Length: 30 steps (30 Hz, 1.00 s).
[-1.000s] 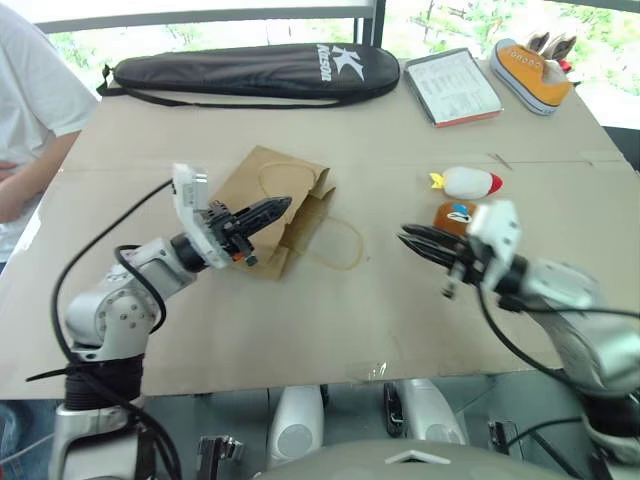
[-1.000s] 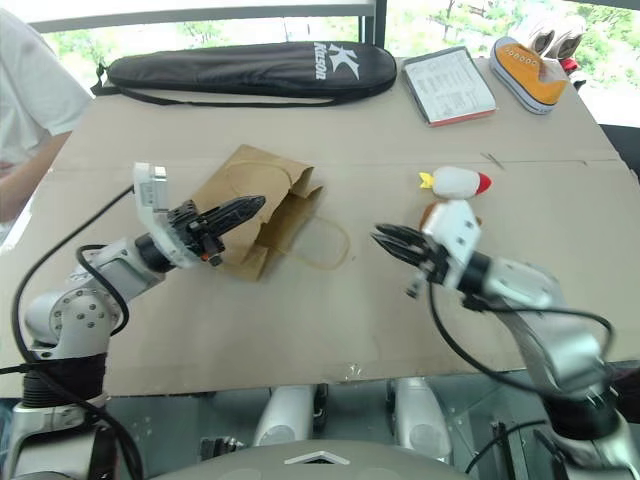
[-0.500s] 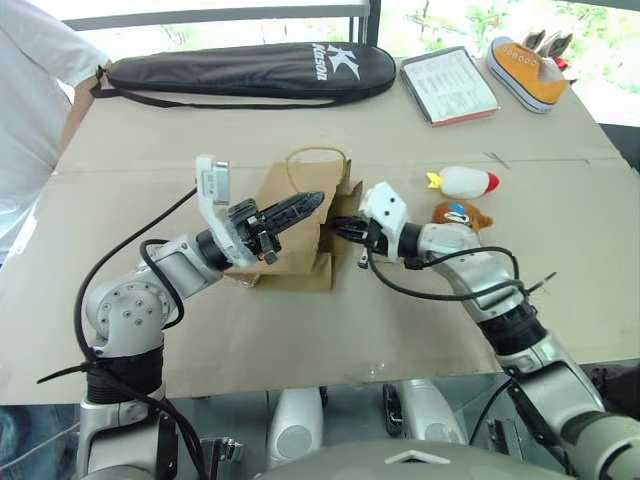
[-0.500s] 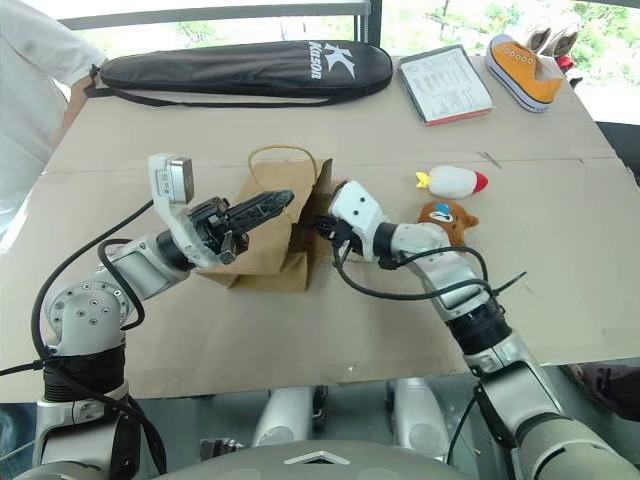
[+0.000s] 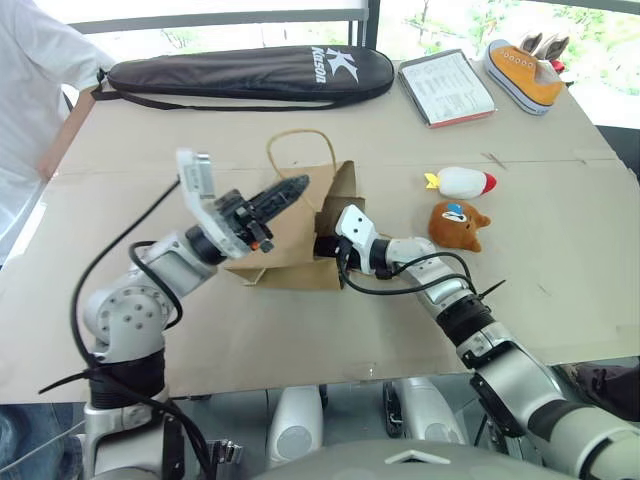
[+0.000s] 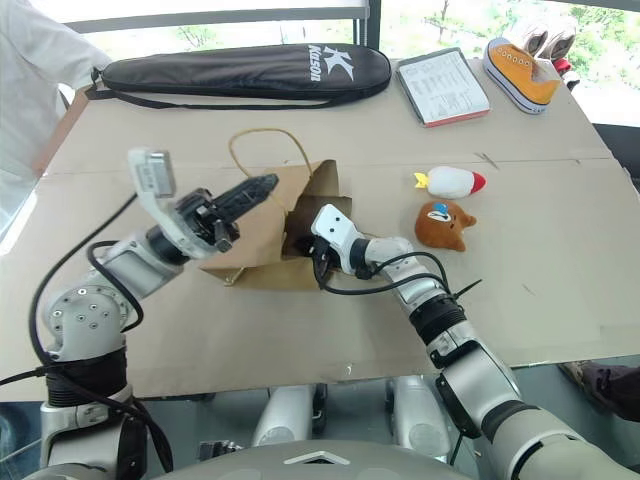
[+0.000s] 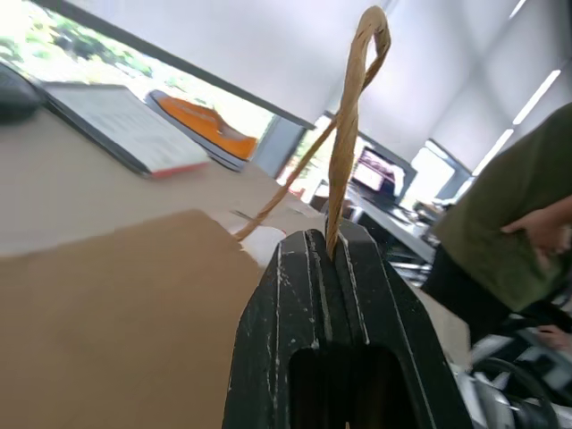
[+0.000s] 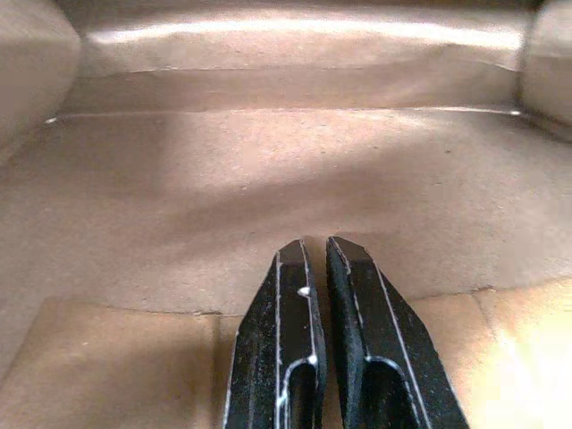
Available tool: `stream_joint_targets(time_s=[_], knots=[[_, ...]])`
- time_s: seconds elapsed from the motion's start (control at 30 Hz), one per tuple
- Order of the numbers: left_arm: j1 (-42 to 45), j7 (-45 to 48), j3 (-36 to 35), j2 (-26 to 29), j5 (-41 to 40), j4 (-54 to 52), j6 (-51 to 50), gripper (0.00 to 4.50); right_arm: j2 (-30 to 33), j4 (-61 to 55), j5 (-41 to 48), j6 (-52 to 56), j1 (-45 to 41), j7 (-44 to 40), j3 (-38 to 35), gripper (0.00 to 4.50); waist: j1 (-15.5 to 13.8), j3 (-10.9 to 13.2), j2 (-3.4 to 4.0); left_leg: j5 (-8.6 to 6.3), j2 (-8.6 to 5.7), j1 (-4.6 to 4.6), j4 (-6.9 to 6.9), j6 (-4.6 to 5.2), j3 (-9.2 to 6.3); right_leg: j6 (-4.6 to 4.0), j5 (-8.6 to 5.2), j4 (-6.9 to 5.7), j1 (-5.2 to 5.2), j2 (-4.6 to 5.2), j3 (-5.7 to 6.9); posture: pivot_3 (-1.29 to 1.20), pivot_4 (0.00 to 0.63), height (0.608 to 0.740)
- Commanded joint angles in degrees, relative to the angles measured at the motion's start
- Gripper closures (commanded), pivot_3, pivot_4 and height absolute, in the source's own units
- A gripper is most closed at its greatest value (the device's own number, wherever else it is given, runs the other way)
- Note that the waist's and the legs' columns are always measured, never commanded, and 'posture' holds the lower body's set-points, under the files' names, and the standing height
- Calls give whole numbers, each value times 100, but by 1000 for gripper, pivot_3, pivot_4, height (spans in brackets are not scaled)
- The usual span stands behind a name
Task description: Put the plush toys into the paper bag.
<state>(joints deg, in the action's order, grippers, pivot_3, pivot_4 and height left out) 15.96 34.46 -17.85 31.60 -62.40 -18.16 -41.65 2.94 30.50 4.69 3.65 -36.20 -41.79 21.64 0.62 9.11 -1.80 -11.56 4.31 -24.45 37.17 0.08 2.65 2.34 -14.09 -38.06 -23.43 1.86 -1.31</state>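
Observation:
The brown paper bag (image 5: 295, 255) lies on its side in the middle of the table with its mouth facing right. My left gripper (image 5: 298, 186) is shut on one tan cord handle (image 7: 349, 116) and holds the bag's upper side up. My right gripper (image 8: 317, 255) is shut, empty, and pushed into the bag's mouth, with brown paper all around its fingers. Two plush toys lie right of the bag: a white rocket-like one (image 5: 466, 182) and, nearer to me, a brown bear-like one (image 5: 457, 224). Neither is touched.
A long black racket case (image 5: 250, 70) lies along the far edge, with a booklet (image 5: 447, 87) and an orange sneaker (image 5: 525, 72) at the far right. A person in a white shirt (image 5: 30, 90) stands at the left. Bare cardboard table (image 5: 300, 340) in front.
My right gripper swung left and down from beside the toys into the bag's mouth. My left gripper rose with the handle, and the flat bag lifted open.

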Motion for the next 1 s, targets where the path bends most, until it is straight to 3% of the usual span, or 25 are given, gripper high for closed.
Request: stream_joint_targets(time_s=[0.03,0.37,0.43,0.47,0.53,0.57,0.73,0.87,1.0], knots=[[114,89,-147,112,244,-152,312,4500,12,-201,-62,172,160,267,-231,4412,-8,0,0,0,-1,-3,2,0,0,0,0,1,0,1,0,0,150,740],[46,423,231,63,1200,-224,1007,4500,315,-1869,-13,1071,332,420,-491,4412,13,3,3,0,-2,-23,-18,-1,2,11,6,8,-23,2,1,0,150,740],[26,527,359,55,1348,-227,1109,4500,494,-2633,401,1640,484,185,-665,3869,0,6,6,0,-2,-25,-20,-1,2,12,6,10,-25,2,0,0,150,740],[-8,595,422,55,1422,-234,1169,4500,592,-2989,495,1816,552,155,-733,3869,8,7,7,0,-2,-28,-21,-1,1,12,6,11,-26,2,3,0,150,740],[-55,684,508,22,1553,-202,1286,4500,688,-3696,661,2079,672,336,-972,2836,8,7,7,0,-2,-28,-21,-1,5,12,5,13,-27,3,-1,0,150,740],[-60,705,536,2,1593,-181,1324,4500,741,-4053,756,2310,707,440,-1104,2592,6,9,10,0,-2,-28,-21,-1,5,12,5,13,-28,3,-1,0,150,740],[39,771,692,-130,1843,-55,1494,4500,1143,-5829,1723,3720,889,725,-1999,342,3,9,9,0,-1,-27,-25,-1,5,6,1,13,-30,2,0,0,150,740],[46,852,704,-191,1919,2,1568,4500,1986,-6457,1714,4617,1075,1068,-2586,342,-13,9,9,0,-2,-28,-25,0,6,4,0,17,-30,4,-1,0,150,740],[-6,937,691,-217,1935,13,1600,4500,2739,-5802,1191,4811,1460,1304,-2355,342,4,7,6,-1,-4,-28,-25,0,11,-2,-3,24,-28,8,-4,0,150,740]])
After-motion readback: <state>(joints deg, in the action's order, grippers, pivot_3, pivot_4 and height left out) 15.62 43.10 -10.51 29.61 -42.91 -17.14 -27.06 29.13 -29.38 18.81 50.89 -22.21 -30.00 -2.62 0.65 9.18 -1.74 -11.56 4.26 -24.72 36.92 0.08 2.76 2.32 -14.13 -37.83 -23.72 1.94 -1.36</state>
